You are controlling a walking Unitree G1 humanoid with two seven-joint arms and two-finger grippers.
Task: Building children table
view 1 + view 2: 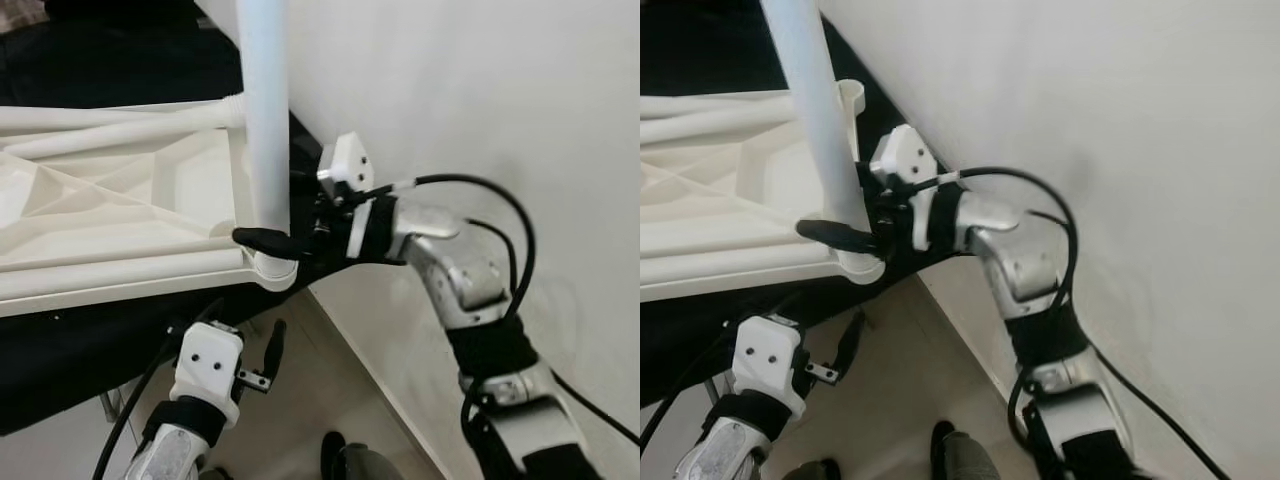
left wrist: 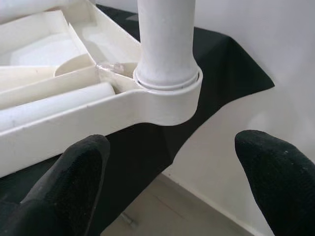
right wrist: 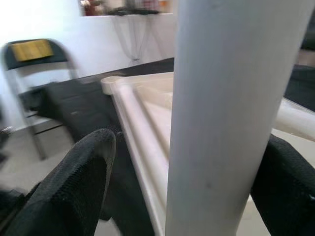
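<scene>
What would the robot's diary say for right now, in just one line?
step: fitting leg | right claw: around upright table leg at corner socket | left claw: open, below tabletop | leg: standing in socket

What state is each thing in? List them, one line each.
Table leg: upright, seated in the corner socket.
Tabletop: upside down on the black cloth.
Spare legs: lying loose in the tabletop.
Right gripper: around the leg, fingers apart.
Left gripper: open, below the corner.
</scene>
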